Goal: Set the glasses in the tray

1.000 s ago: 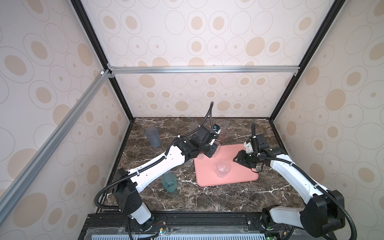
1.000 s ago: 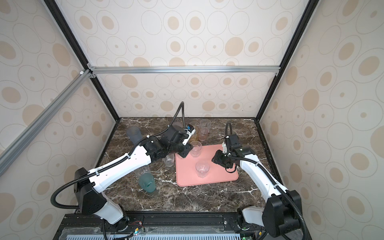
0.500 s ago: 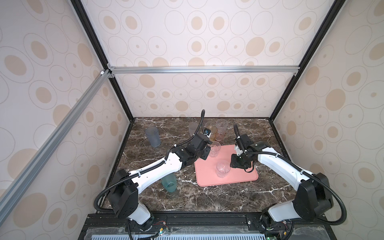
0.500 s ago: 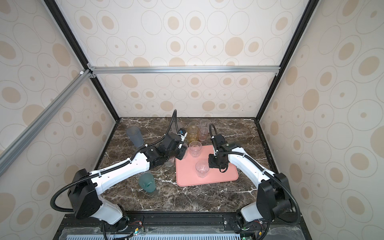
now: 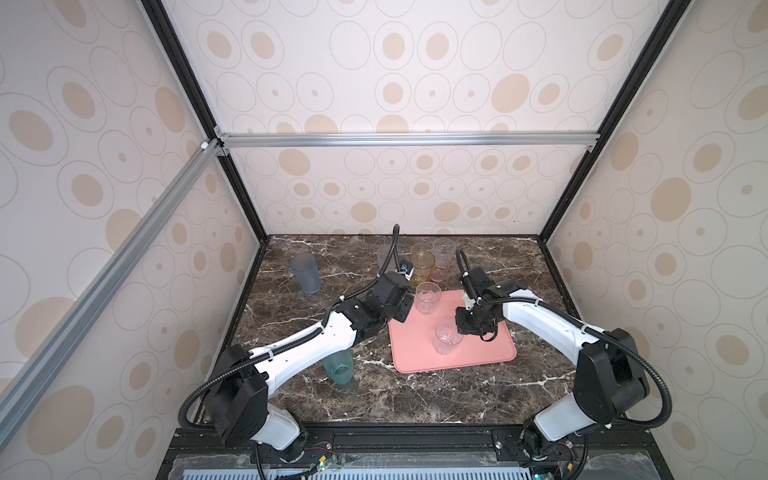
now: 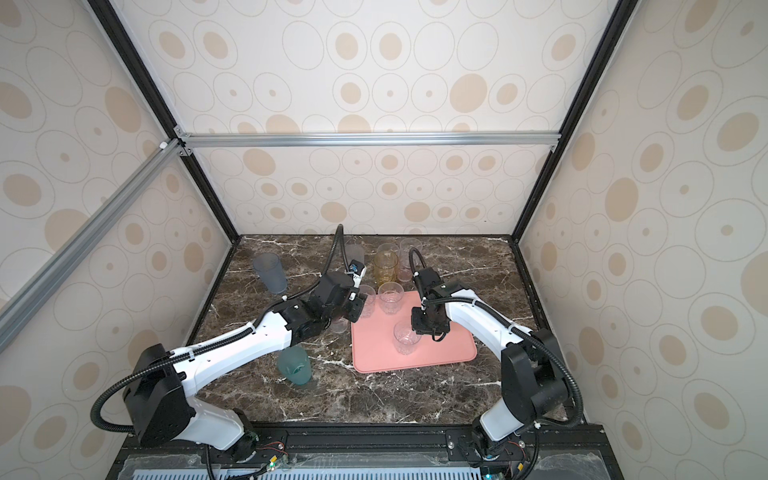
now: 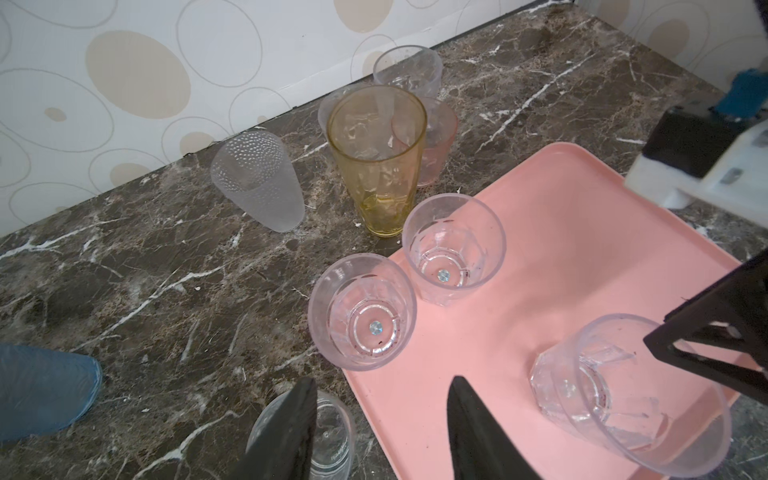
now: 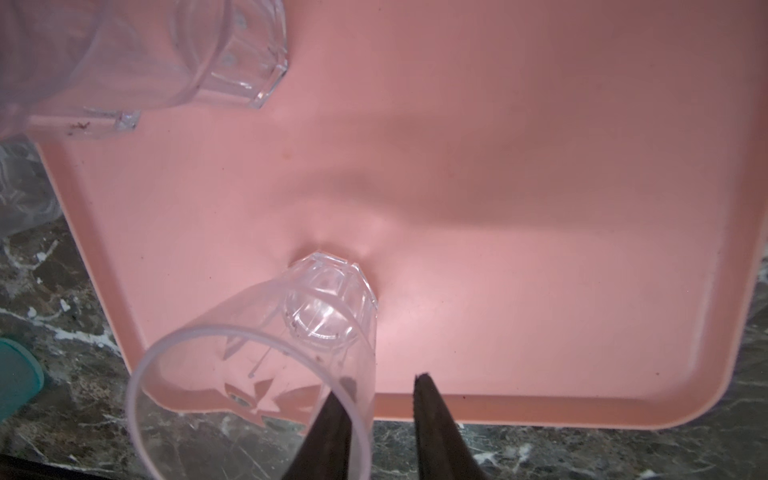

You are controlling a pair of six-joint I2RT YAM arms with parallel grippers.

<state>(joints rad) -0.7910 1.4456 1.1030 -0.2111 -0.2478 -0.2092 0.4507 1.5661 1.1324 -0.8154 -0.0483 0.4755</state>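
Two short clear glasses stand upright on the tray (image 5: 494, 355): one (image 5: 428, 297) at its far left corner, one (image 5: 448, 338) near its middle, whose rim the right gripper (image 8: 378, 386) straddles, jaws apart, not yet clamped; a third (image 7: 361, 316) sits at the tray's edge, on or off I cannot tell. The left gripper (image 7: 382, 380) hovers open and empty; amber (image 5: 423, 266), pink (image 5: 442, 259), frosted (image 7: 257, 183), blue-grey (image 5: 305, 272) and teal glasses (image 5: 338, 368) stand on the marble (image 5: 436, 399), so most of the job is left.
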